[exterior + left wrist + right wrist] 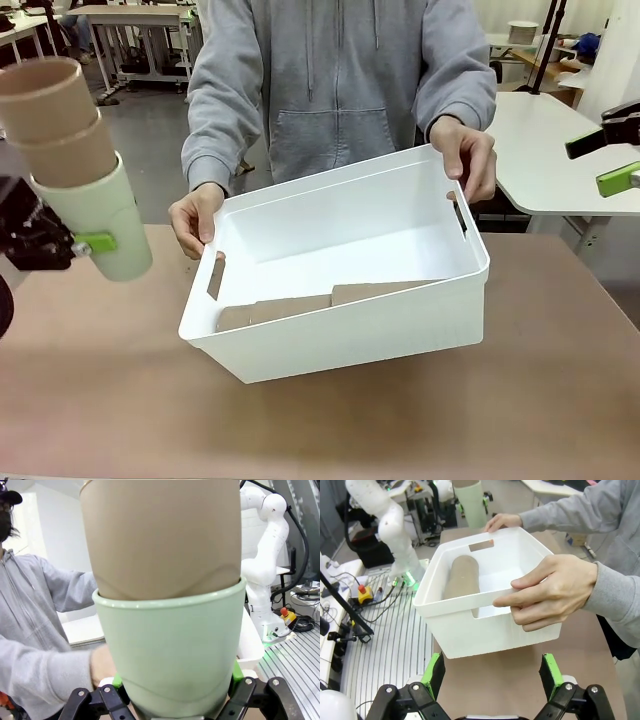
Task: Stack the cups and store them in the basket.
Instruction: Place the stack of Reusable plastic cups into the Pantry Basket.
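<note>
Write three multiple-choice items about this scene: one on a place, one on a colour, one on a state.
1. Where do the brown cups lie?
A. inside the basket
B. on the table beside it
C. in the person's hand

2. What colour is the outer cup of the stack in the left gripper?
A. brown
B. mint green
C. white

3. How does the right gripper stand?
A. shut on a cup
B. shut, holding nothing
C. open, holding nothing

Key: 1 A, the right wrist view shows them lying on the basket floor. 2 B, the green cup holds brown ones. 3 C, its pads stand wide apart over the table.
</note>
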You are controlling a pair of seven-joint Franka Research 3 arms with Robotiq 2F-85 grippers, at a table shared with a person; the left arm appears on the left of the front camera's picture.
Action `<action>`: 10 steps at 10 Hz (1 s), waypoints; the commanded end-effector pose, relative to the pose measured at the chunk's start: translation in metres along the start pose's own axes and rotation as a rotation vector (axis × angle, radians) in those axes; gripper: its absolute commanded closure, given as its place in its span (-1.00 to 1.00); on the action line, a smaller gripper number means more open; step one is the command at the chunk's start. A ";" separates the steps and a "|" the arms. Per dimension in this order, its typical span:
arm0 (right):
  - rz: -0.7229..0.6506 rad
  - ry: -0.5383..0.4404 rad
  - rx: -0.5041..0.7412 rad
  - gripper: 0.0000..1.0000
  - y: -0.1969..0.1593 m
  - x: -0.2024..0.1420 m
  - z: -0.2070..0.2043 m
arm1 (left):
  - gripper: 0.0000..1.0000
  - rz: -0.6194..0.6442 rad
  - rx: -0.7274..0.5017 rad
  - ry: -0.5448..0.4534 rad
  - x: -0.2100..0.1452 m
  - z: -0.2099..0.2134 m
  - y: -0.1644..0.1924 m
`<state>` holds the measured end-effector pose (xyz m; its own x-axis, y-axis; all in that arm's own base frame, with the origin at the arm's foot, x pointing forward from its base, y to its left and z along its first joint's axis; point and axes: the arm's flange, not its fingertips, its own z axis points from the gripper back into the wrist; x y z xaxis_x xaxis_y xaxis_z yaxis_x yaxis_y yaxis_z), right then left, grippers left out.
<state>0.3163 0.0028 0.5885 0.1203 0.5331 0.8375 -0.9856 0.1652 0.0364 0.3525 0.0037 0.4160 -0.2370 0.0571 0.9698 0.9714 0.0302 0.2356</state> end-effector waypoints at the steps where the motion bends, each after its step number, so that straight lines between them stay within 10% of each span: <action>1: 0.003 -0.017 0.001 -1.00 -0.001 0.003 0.001 | -0.70 -0.017 0.039 0.073 0.064 -0.027 -0.016; 5: 0.003 -0.017 0.001 -1.00 -0.001 0.003 0.001 | -0.70 0.063 0.085 0.360 0.135 -0.098 -0.006; 10: 0.003 -0.017 0.001 -1.00 -0.001 0.003 0.001 | -0.70 0.124 0.119 0.679 0.125 -0.198 0.017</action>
<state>0.3162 0.0032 0.5889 0.1208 0.5350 0.8362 -0.9855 0.1658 0.0363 0.3264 -0.1840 0.5446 -0.0684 -0.5416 0.8379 0.9710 0.1567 0.1805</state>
